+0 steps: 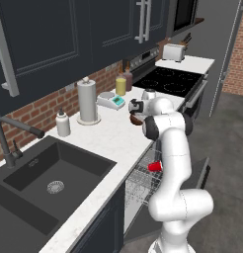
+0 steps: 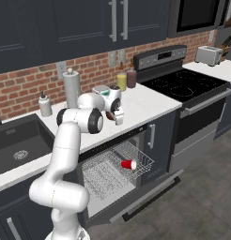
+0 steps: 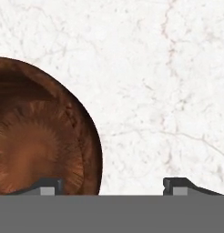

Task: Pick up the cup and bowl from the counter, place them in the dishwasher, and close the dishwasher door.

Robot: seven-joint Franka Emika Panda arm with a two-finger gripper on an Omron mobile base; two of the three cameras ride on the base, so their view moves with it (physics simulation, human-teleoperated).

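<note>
Cup racked; bowl and door still to do.
The cup [image 2: 128,164] lies in the dishwasher [image 2: 118,168] rack, well below the pincer [image 3: 111,186], whose spread, empty jaws straddle the rim of the bowl [image 3: 41,136] on the counter [image 3: 168,82].

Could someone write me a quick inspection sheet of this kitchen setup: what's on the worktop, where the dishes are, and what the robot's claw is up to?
Surface: white marbled counter with a black sink.
Job's things: red cup lies on its side in the dishwasher wire rack; dishwasher door is down; brown bowl sits on the counter.
Clutter: paper towel roll, soap bottle, kitchen scale, yellow bottle, toaster.
Grippers: gripper is over the bowl's rim, one fingertip inside the bowl, one outside, jaws apart, nothing gripped yet.
Cables: nothing seen.
Surroundings: stove, brick wall, dark cabinets.
</note>
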